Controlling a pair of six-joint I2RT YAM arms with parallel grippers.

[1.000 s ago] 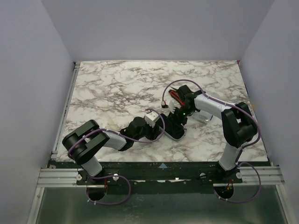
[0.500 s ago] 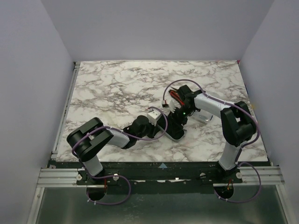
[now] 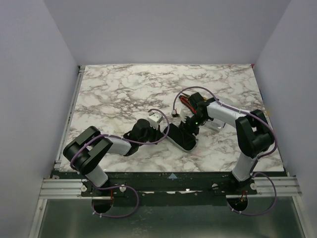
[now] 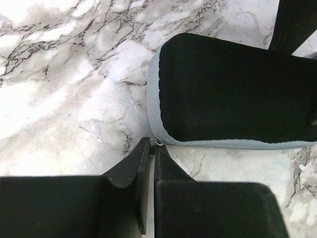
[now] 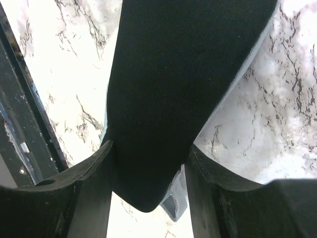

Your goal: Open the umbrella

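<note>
The umbrella, a flat rounded black case (image 3: 181, 140) with a grey zipper edge, lies on the marble table (image 3: 124, 89) between the arms. In the left wrist view my left gripper (image 4: 152, 146) is shut at the case's (image 4: 233, 94) near corner, with the small metal zipper pull (image 4: 157, 142) pinched at its tips. In the right wrist view my right gripper (image 5: 148, 148) clamps the black case (image 5: 173, 89) across its narrow end; a grey fabric tab (image 5: 173, 201) hangs below. From above, the left gripper (image 3: 166, 133) and the right gripper (image 3: 191, 128) meet at the case.
The table is bounded by a white back wall and side walls, with a metal rail (image 3: 69, 114) along its left edge. Purple cables (image 3: 190, 91) loop off both wrists above the case. The black front rail (image 5: 29, 114) shows at the left of the right wrist view.
My left wrist has moved a little to the left and away from the right gripper, still at the case's corner. The right arm has hardly moved.
</note>
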